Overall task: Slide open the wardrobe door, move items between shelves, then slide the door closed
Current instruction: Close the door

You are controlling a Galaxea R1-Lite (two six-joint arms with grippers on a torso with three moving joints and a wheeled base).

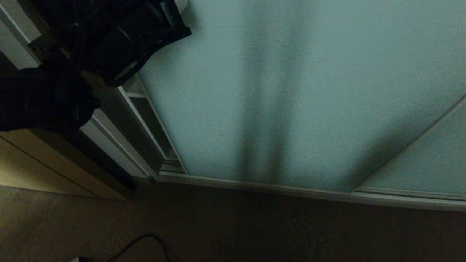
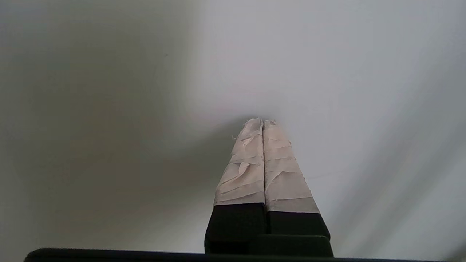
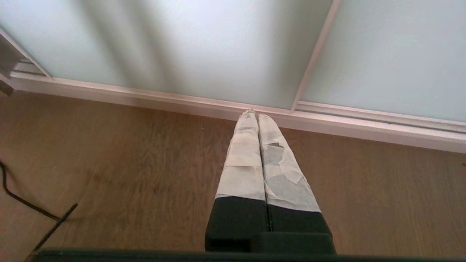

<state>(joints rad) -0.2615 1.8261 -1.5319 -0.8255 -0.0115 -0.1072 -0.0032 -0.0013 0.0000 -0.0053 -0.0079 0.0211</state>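
- Brown wood floor (image 3: 109, 163) nearest; right gripper (image 3: 253, 114) parked low above it, fingers pressed together, empty, aimed at the bottom track (image 3: 182, 100).
- Frosted blue-green door (image 1: 291, 91) beyond, standing upright on the track, long axis vertical, face toward the robot; slide direction along the track.
- Narrow gap (image 1: 149, 123) at door's left edge; shelf edges visible inside.
- Left gripper (image 2: 263, 122) raised near that gap, fingers pressed together, empty, tips close to a pale flat surface; contact unclear.
- Judged: opening barely begun; items, closing remain.
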